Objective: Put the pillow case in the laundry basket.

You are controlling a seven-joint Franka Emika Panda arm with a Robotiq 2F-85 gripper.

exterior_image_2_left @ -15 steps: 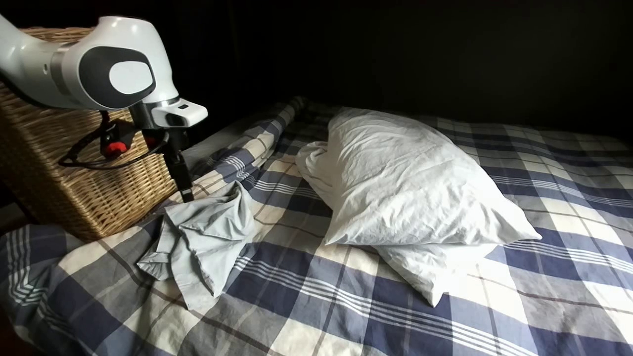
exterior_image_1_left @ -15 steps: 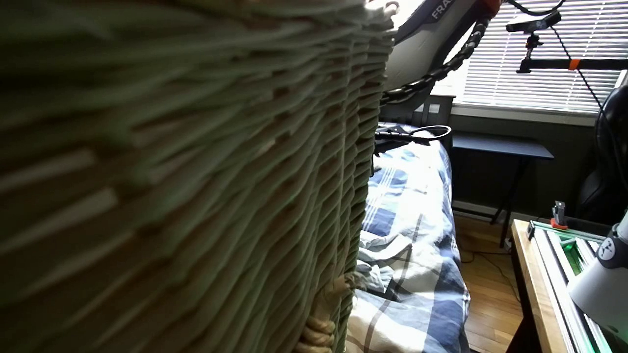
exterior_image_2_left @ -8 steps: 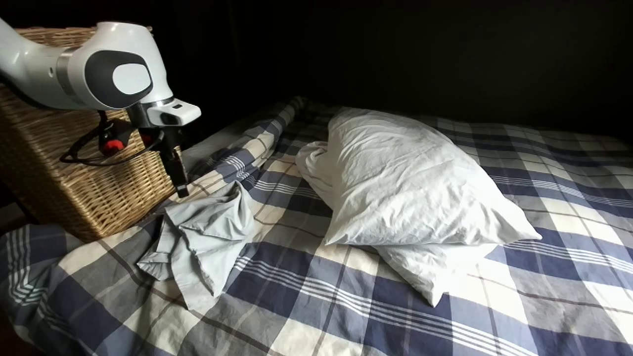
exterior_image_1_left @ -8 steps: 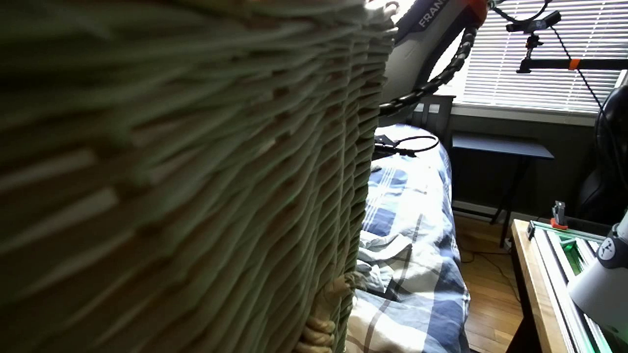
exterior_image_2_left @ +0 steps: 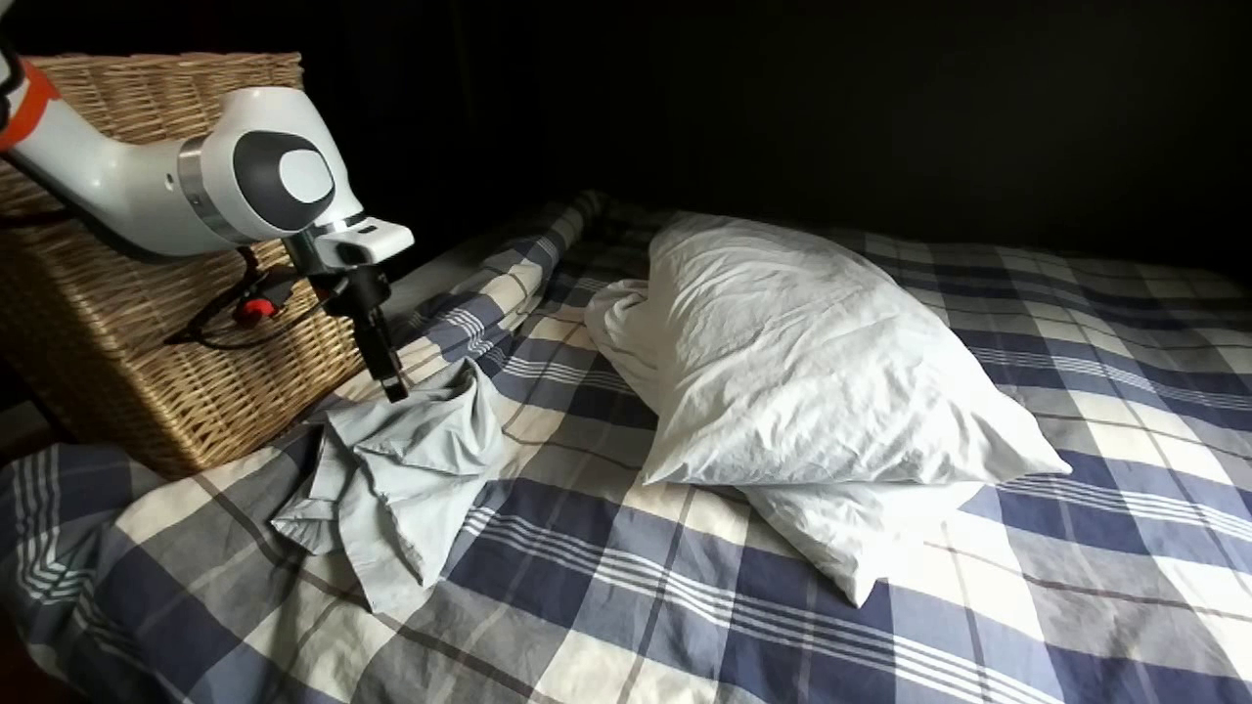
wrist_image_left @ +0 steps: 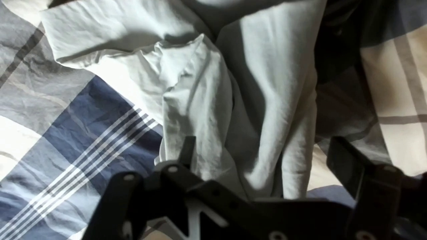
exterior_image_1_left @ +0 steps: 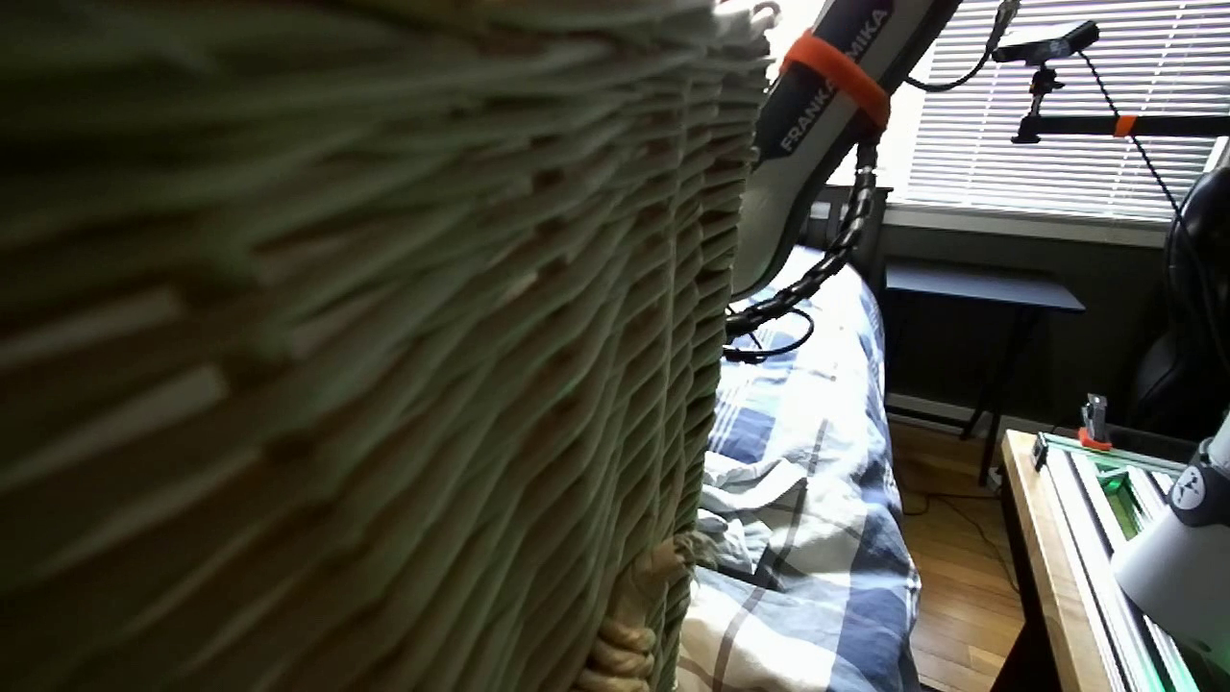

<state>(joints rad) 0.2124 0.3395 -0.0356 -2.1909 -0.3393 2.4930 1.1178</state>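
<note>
The claw [wrist_image_left: 263, 151] gapes, fingers well apart, low in the wrist view over the pillow case [wrist_image_left: 213, 90], grey crumpled folds on plaid bedding [wrist_image_left: 86, 126], cut off at top; touching, can't tell. Upper left in an exterior view: boxy wicker basket [exterior_image_2_left: 245, 396], inside hidden.

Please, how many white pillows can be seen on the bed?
2, in an exterior view: the upper pillow and the lower pillow, partly covered beneath it. Others may be hidden.
</note>
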